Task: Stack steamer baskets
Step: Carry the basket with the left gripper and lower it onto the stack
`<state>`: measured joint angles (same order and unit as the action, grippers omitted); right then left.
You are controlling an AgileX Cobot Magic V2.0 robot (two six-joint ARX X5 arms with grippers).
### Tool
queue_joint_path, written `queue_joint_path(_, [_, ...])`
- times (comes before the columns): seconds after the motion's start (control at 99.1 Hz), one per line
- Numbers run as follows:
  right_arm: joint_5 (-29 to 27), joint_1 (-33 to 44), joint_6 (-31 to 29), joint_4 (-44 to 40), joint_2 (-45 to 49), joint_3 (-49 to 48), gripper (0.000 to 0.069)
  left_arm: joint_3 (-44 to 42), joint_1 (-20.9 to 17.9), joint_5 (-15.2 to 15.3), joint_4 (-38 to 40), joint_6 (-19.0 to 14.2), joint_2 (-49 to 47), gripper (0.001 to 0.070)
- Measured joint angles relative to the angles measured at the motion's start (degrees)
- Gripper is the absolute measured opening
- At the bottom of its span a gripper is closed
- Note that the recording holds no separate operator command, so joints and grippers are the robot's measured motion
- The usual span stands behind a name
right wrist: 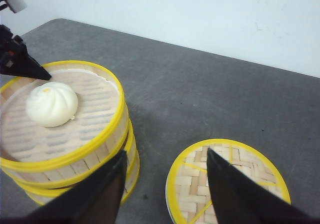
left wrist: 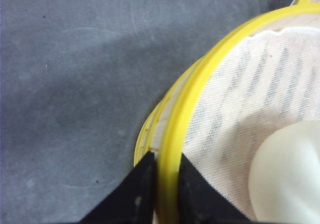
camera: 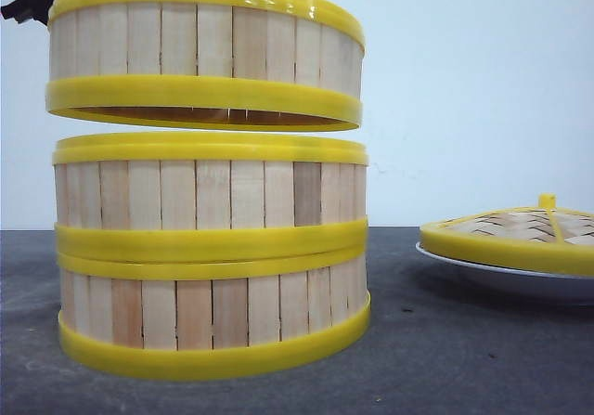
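Three steamer baskets, no readable text or labels: top basket (camera: 204, 53) held just above, apart from, the two stacked baskets (camera: 212, 257) on the grey desk (camera: 464, 341).
Left end effector (left wrist: 167, 181) clenched on top basket's yellow plastic rim; white bun (right wrist: 51, 103) on cloth liner inside. Right end effector (right wrist: 165, 184) released, fingers wide, over woven lid (right wrist: 227, 181) beside stack. Walls = vertical light-wood slats, round w/ thick yellow rims.

steamer baskets (camera: 209, 248): 3, light-wood slats, yellow rims
bun (right wrist: 51, 103): white
lid (right wrist: 227, 184): woven tan, yellow rim
table (right wrist: 200, 98): dark grey
gripper fingers (right wrist: 235, 194): black
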<state>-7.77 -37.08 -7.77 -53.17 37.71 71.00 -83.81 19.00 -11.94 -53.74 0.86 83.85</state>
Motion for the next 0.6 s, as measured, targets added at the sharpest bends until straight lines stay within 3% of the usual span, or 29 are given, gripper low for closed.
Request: queue_joint_path(0.595, [-1.25, 0.0, 0.02, 0.0, 0.0, 0.0, 0.0305, 0.79, 0.22, -1.9, 1.4, 0.0, 1.64, 0.0029])
